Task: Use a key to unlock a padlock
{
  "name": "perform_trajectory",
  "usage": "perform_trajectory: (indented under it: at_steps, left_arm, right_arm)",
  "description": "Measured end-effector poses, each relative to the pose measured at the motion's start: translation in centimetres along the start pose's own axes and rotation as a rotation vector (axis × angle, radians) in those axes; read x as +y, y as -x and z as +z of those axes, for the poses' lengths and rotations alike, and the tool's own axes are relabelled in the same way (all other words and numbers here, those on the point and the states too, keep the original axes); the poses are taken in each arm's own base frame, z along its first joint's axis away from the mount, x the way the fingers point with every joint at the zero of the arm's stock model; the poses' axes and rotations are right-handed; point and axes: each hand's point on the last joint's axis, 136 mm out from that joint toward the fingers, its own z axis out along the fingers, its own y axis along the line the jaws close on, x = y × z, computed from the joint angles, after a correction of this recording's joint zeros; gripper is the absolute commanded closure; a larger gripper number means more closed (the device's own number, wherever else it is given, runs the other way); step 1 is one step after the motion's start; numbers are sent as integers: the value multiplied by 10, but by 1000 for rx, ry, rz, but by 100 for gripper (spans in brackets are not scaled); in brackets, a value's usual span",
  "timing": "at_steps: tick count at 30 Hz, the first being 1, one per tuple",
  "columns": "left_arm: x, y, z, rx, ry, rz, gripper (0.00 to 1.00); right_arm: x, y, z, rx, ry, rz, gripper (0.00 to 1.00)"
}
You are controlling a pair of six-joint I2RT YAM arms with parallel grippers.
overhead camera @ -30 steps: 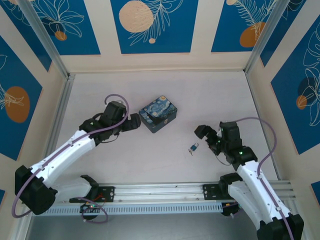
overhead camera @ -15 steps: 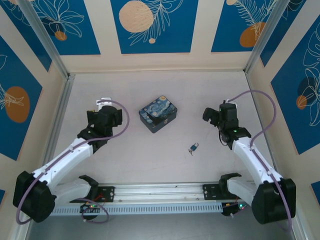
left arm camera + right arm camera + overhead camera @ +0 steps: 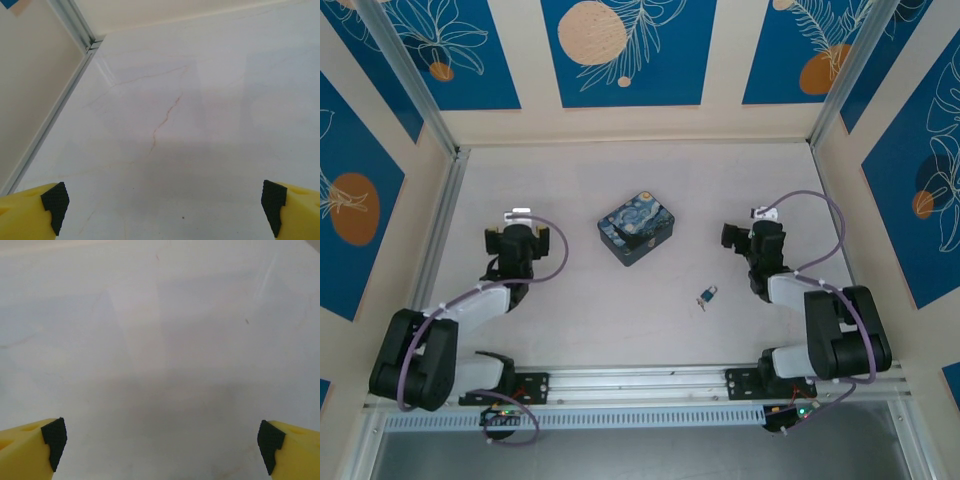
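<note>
Both arms sit folded low over their bases. The left tool (image 3: 520,222) is at about 9 o'clock from the tin (image 3: 636,227), well apart from it. Its jaws are spread wide with nothing between them. In the left wrist view the left tool (image 3: 165,207) shows two yellow fingers (image 3: 27,215) with black pads in the bottom corners. Between them is bare pale surface (image 3: 200,125) with a thin brownish vein line, and a metal rail (image 3: 75,20) sits at 11 o'clock. The right tool (image 3: 748,235) is at about 3 o'clock from the tin, also well apart, with its jaws equally wide and holding nothing. In the right wrist view the right tool (image 3: 162,445) has the same yellow fingers (image 3: 295,450) hanging over plain surface. The padlock (image 3: 709,293), small and teal, lies on the surface (image 3: 620,320) at roughly 4 o'clock from the tin. It is nearer the right tool, which stands at about 1 o'clock from it, and no tool touches it. The key (image 3: 702,303) is right at the padlock's 7 o'clock end. It is too small to tell whether it is in the lock or just lying against it. The tin, dark blue with a swirl print, lies flat mid-surface with its lid closed and turned at an angle.
</note>
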Motion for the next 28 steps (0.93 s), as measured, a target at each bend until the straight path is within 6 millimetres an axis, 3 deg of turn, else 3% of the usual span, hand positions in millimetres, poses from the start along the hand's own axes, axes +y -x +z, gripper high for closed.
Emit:
perform_trajectory:
  at_steps: [2,6,12,18,28]
  left_arm:
    - [6,-10,4,-8,-5,-14,0]
    - [7,-31,16,9,-43,-36,0]
    - [-28,-48,37,34,-208,-12,0]
    - [-34,-33,41,-1,-281,-33,0]
    - [-39,-32,40,-5,-311,-34,0]
  right_arm:
    - [0,1,4,-35,28,4,0]
    - [1,-14,16,-9,81,-6,0]
    - [7,-13,18,-3,172,5,1]
    - [16,-9,17,-20,198,-4,1]
    - [17,-9,16,-22,204,-11,1]
